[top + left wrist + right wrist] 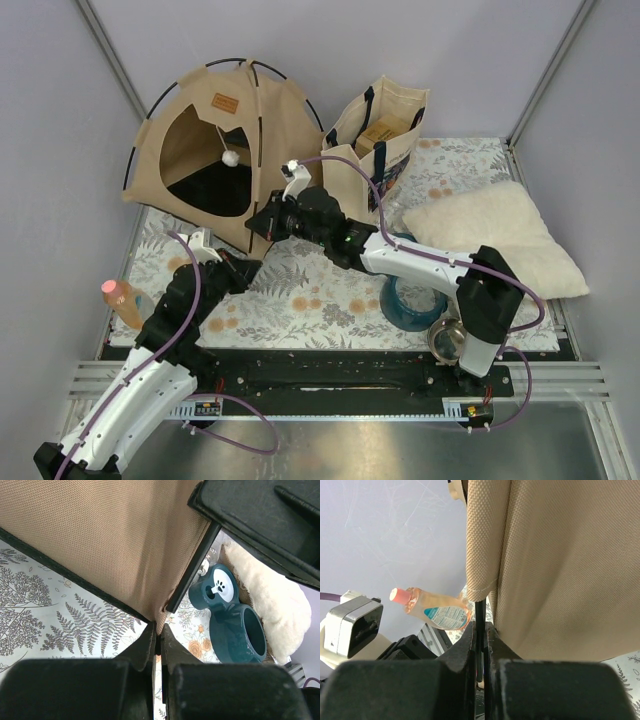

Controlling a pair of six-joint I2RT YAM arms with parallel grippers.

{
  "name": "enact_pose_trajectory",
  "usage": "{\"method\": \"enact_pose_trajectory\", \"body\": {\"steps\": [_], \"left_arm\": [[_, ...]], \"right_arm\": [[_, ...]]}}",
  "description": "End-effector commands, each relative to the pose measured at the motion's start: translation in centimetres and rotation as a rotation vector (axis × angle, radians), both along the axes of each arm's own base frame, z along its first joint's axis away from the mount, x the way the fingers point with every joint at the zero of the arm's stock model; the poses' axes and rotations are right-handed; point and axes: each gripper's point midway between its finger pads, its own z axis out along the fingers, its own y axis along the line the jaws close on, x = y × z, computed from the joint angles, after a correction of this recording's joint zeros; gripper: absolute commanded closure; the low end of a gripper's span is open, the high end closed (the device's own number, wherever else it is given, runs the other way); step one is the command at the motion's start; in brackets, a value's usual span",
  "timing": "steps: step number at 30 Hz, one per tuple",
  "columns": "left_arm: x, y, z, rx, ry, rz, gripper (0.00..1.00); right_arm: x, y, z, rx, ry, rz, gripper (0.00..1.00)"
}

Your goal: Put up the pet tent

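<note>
The pet tent (215, 130) stands at the back left, tan canvas with black poles, an arched doorway, a brown label patch and a white pom-pom (230, 158) hanging in the opening. Both grippers meet at its near right corner. My left gripper (243, 266) is shut on the tip of the fabric corner (159, 625), with the tent wall (110, 545) filling that wrist view. Just above it, my right gripper (258, 225) is shut on a thin black pole (479, 611) that comes out of the canvas sleeve (485, 540). The same pole (192, 575) runs up beside the corner.
A cream tote bag (378, 135) stands right of the tent. A fluffy white pillow (495, 235) lies at the right. A teal pet feeder (410, 300) and a metal bowl (450, 338) sit by the right arm. A peach bottle (125, 300) stands at the left on the floral mat (300, 300).
</note>
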Motion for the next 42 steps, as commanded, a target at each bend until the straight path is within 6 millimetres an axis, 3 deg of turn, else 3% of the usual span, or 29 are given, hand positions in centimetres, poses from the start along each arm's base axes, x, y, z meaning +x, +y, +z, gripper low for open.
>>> {"method": "enact_pose_trajectory", "body": {"steps": [1,16,24,33,42], "left_arm": [[-3.6,-1.2,-3.7,0.048,0.178,-0.138,1.00],[-3.7,-1.7,-4.0,0.051,0.187,-0.165,1.00],[-3.7,-1.8,-4.2,0.063,0.192,-0.169,1.00],[-3.3,-0.6,-4.3,0.098,0.200,-0.102,1.00],[-3.0,-0.2,-4.7,0.117,0.219,-0.077,1.00]], "right_arm": [[7.8,-3.9,8.8,0.182,-0.170,-0.297,1.00],[9.0,-4.0,7.5,0.157,-0.106,-0.351,1.00],[9.3,-4.4,7.8,0.180,-0.072,-0.375,1.00],[9.1,-6.0,6.8,0.146,-0.085,-0.375,1.00],[8.9,-6.5,7.5,0.153,-0.102,-0.356,1.00]]}}
